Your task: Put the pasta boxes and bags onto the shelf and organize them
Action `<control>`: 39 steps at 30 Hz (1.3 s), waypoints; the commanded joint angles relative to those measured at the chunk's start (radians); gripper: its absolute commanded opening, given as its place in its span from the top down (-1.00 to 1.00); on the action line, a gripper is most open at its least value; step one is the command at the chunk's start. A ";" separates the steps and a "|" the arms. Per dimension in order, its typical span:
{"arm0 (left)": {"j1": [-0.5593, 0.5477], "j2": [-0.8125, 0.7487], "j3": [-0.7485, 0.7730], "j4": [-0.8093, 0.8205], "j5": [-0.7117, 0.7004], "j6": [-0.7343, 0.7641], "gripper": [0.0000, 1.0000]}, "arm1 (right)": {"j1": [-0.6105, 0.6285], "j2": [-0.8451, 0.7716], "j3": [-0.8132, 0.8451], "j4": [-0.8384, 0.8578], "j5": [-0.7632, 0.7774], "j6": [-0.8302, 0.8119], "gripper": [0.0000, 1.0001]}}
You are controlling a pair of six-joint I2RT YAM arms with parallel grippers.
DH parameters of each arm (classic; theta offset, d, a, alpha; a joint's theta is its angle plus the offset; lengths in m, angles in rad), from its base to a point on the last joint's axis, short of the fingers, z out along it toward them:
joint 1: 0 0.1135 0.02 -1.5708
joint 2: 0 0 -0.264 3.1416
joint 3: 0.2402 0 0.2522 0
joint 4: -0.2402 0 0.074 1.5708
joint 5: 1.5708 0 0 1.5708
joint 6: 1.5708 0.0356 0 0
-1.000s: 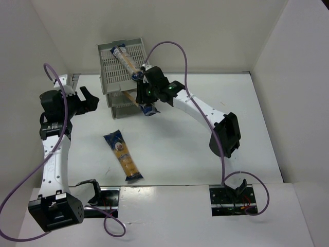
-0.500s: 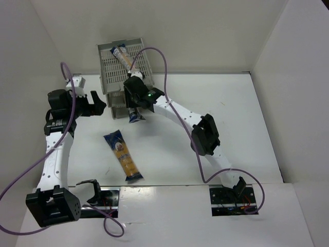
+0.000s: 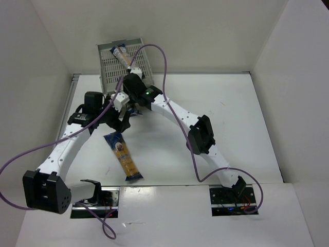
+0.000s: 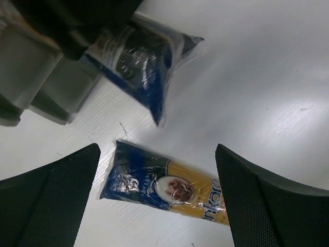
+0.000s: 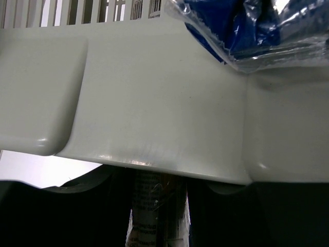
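Note:
The shelf (image 3: 110,67) is a light grey stacked tray rack at the back of the table. One pasta bag (image 3: 122,55) lies on its top tray. My right gripper (image 3: 131,93) is shut on a second pasta bag (image 5: 154,206) right in front of the shelf's tray wall (image 5: 164,118); that bag's dark blue end (image 4: 144,67) hangs well above the table. A third pasta bag (image 3: 124,157) lies flat on the table. My left gripper (image 4: 158,154) hovers open over its blue end (image 4: 139,177), its fingers (image 4: 56,200) apart on either side.
The two arms are close together in front of the shelf, with purple cables looping over them. The blue end of the top tray's bag (image 5: 257,31) overhangs the tray wall. White walls enclose the table on three sides.
My left arm has swung right from the table's left side to the shelf front, above the lying bag. My right gripper has moved left and down along the shelf with its bag.

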 commanded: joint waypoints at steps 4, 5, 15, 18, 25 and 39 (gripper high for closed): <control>-0.050 0.066 0.024 0.163 -0.225 0.001 -1.00 | -0.003 0.020 0.114 0.083 0.043 0.048 1.00; -0.050 0.066 0.035 0.192 -0.235 -0.010 -1.00 | -0.003 0.020 0.123 0.082 0.043 0.048 1.00; -0.072 0.176 0.081 0.296 -0.255 -0.121 -1.00 | -0.022 0.009 0.123 0.063 0.014 0.075 1.00; -0.072 0.186 0.095 0.283 -0.194 -0.166 -1.00 | -0.022 0.009 0.123 0.063 0.004 0.075 1.00; -0.072 0.235 0.139 0.328 -0.337 -0.245 -1.00 | -0.022 -0.015 0.105 0.063 -0.046 0.075 0.28; -0.072 0.304 0.202 0.473 -0.568 -0.213 -1.00 | -0.032 -0.271 -0.144 0.044 -0.065 -0.031 -0.63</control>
